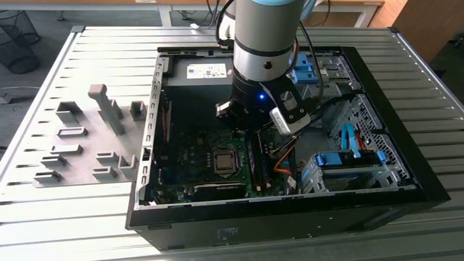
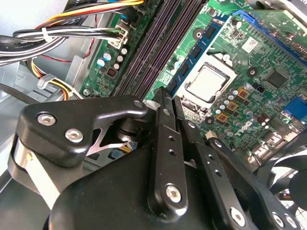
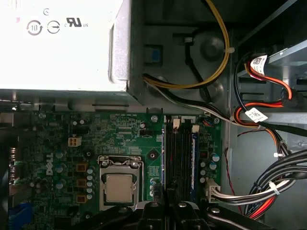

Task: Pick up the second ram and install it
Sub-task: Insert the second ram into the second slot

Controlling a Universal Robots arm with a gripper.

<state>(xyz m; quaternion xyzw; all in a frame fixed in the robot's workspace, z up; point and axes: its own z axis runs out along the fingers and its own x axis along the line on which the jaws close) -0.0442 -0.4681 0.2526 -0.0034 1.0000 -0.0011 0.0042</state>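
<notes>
The pincer point(image 2: 169, 103), fingers nearly closed on the second ram point(image 2: 192, 52), seems mid-install, needing firm downward seating into the slot.

second ram point(image 2: 194, 52) | bluish-green stick | upright in slot point(image 3: 180, 158) (nearest processor)
</notes>
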